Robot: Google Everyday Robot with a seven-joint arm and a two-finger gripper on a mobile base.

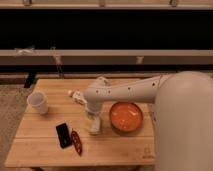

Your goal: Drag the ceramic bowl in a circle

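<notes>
The ceramic bowl [126, 116], round and shallow with an orange-red inside and a darker rim, sits on the wooden table [112, 150] right of centre. My white arm reaches in from the right and bends down to the table. The gripper [94, 125] points downward just left of the bowl, close to its rim but apart from it. It stands open with nothing in it, its tips near the tabletop.
A small white cup [38, 102] stands at the table's left. A flat black object [63, 135] and a slim red-brown object [76, 142] lie front left. A pale packet [76, 96] lies behind the gripper. The robot's white body fills the right side.
</notes>
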